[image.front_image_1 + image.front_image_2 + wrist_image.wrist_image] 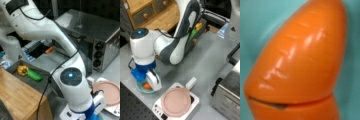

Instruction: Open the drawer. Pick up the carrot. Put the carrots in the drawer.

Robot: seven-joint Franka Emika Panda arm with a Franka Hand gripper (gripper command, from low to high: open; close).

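Pink plate (176,102) sits on the white toy cooktop; the steel oven (100,37) stands near that cooktop.

I see the drawer (37,82) closed under the wooden cabinet top (17,97); the glossy orange carrot (300,60) lies apart from that top.

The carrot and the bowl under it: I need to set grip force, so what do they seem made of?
The carrot looks like glossy moulded plastic: bright highlights, shallow pressed grooves and a seam line near its base. The bowl seems translucent teal plastic or glass; which is unclear. The end effector hangs right over the bowl.
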